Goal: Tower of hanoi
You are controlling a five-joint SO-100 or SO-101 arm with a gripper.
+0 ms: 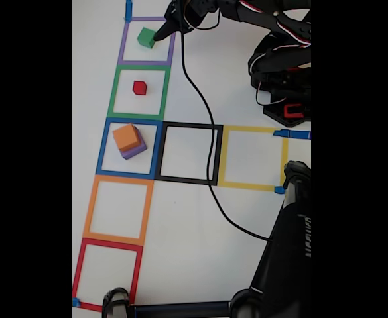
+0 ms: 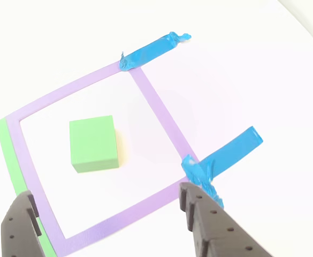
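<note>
- Inside the purple square (image 2: 161,115), far end of the bench (image 1: 247,66): green cube (image 2: 93,143), free-standing.
- Our hand (image 2: 111,214): fingers spread, empty, hovering with the cube lying between and just ahead.

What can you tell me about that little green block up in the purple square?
The green cube is a small solid block with flat matte faces and crisp edges, looking like plastic or painted wood. It sits flat on the white table, inside the purple tape square, touching none of the tape. Nothing rests on it. In the fixed view the open gripper sits right at its side; in the other view both fingers are apart from it.
</note>
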